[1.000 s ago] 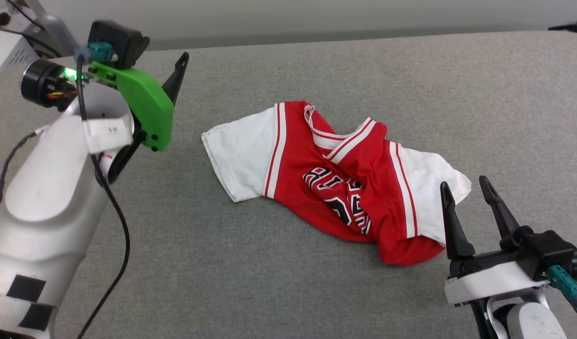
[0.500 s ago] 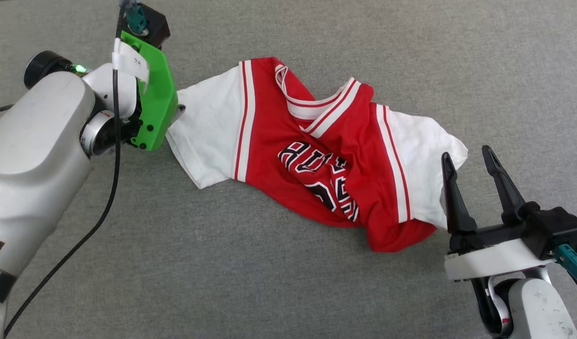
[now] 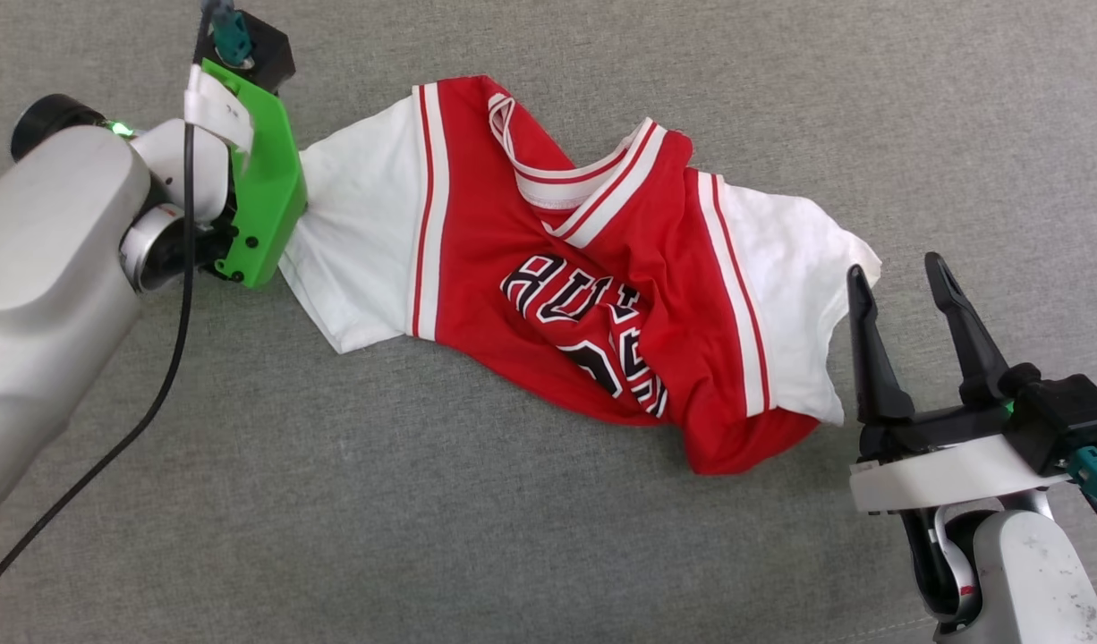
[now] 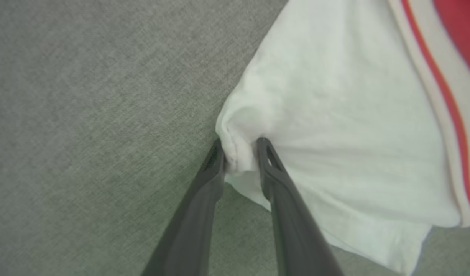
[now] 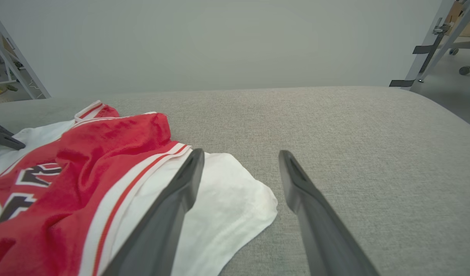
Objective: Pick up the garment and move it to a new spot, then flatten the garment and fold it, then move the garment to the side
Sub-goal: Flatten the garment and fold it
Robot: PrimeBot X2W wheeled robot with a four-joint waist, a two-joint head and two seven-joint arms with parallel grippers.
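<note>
red jersey t-shirt with white sleeves lies crumpled on the grey desk; our left fingers pinch its sleeve edge, right fingers gape empty; we should lift slowly.

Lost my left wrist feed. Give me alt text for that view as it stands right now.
The left gripper pinches a bunched fold at the edge of the white sleeve of the garment between its two dark fingers. The sleeve spreads right toward the red-and-white striped trim, and the grey cloth surface lies to the left.
</note>
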